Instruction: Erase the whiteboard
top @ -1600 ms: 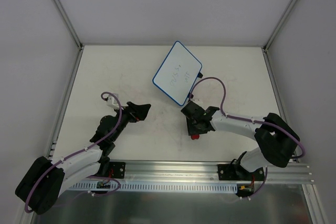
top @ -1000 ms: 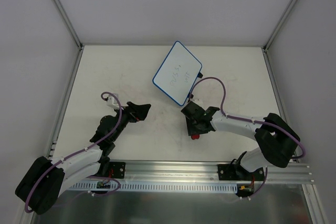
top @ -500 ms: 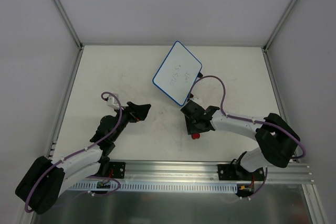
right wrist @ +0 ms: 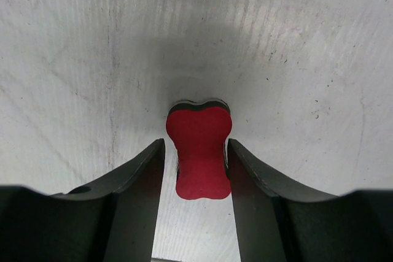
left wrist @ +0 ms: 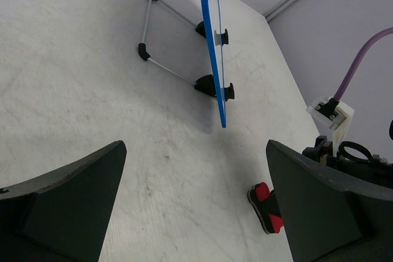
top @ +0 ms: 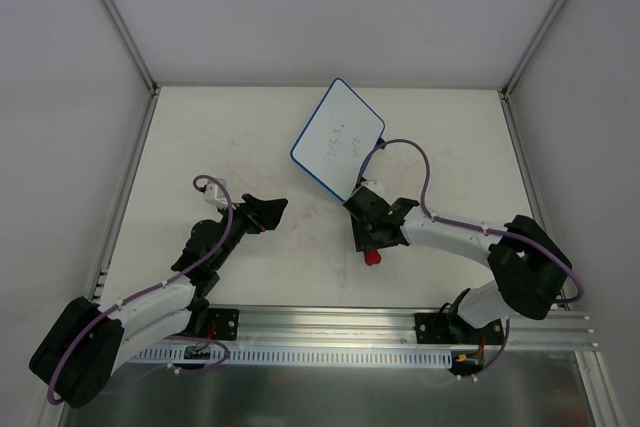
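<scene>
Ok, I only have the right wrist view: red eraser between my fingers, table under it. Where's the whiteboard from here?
Observer: In the top view the whiteboard stands farther back on the table, beyond the right gripper; the red eraser is short of it, not touching.
Operator: Is it lying flat?
Observer: No. The left wrist view shows it edge-on, propped on a wire stand.
Operator: Anything to wipe?
Observer: Yes, faint handwriting shows on its face in the top view.
</scene>
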Controlling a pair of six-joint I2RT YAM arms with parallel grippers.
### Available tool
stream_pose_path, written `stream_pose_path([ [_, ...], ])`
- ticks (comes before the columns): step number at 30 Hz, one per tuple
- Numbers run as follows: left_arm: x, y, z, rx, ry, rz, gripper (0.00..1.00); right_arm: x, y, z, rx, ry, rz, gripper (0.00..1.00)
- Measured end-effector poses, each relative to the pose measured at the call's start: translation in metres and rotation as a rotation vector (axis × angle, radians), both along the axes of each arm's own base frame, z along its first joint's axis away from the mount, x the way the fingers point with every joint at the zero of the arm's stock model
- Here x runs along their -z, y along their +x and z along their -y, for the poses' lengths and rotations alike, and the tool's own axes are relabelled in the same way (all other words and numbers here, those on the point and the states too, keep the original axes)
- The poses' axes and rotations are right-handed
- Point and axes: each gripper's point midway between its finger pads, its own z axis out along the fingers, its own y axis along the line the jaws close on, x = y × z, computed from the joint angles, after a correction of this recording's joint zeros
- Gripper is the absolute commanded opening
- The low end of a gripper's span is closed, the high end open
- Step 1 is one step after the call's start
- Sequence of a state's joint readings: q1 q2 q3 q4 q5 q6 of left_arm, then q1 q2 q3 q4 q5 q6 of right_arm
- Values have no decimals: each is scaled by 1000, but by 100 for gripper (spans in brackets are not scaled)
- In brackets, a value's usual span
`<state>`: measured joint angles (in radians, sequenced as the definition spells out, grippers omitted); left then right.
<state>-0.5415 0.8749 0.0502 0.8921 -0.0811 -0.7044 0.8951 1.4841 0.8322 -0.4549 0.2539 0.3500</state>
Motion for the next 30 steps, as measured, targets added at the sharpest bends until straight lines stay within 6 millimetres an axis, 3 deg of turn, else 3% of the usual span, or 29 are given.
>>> stream_pose_path([
  [18, 0, 0, 0, 0, 0, 0, 99, 7, -2, 4, -15, -30, -17, 45],
  [25, 1, 0, 0, 0, 1, -2, 99, 12, -3, 5, -19, -47, -29, 32],
  [27, 0, 0, 0, 0, 1, -1, 99, 12, -2, 5, -18, -47, -28, 24],
  [30, 1, 0, 0, 0, 1, -2, 99, 11, -2, 5, -21, -46, -26, 24],
])
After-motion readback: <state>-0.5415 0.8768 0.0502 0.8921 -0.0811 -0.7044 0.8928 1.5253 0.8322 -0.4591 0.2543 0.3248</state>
